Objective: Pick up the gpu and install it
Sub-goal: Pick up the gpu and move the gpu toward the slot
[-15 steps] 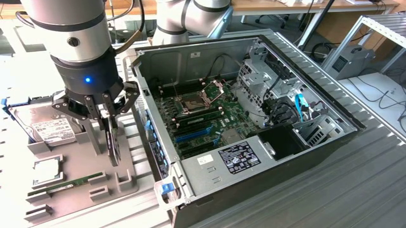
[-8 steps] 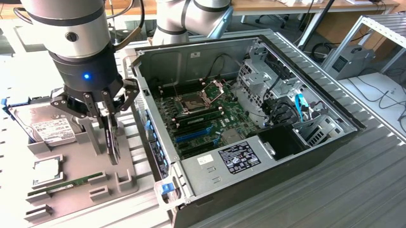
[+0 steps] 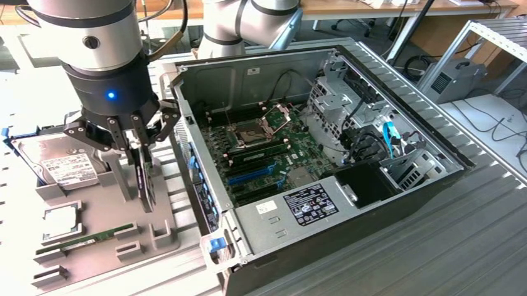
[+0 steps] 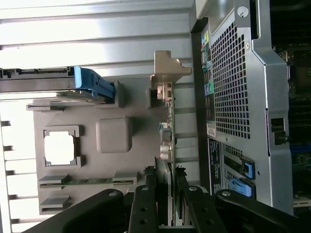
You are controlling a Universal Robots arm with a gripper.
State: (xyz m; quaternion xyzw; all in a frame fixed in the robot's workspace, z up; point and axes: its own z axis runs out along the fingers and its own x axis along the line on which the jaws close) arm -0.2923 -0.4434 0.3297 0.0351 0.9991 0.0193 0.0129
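The gpu [image 3: 147,180] stands on edge over the grey parts tray [image 3: 97,198], a thin black card seen side-on. My gripper [image 3: 140,150] comes down from above, its fingers [image 3: 110,137] closed on the card's upper edge from both sides. In the wrist view the gpu [image 4: 169,127] runs away from the gripper [image 4: 167,191], showing its green board edge and silver end bracket [image 4: 168,68]. Whether the card's lower edge still rests in the tray's holder I cannot tell. The open computer case [image 3: 210,185] lies to the exterior view's right, with a blue slot [image 3: 251,174] on its motherboard.
On the tray lie a silver hard drive [image 3: 59,164], a square chip [image 3: 61,223] and a green RAM stick [image 3: 86,239]. The case's perforated rear wall [image 4: 232,92] stands close beside the card. A second robot arm base [image 3: 234,28] rises behind the case.
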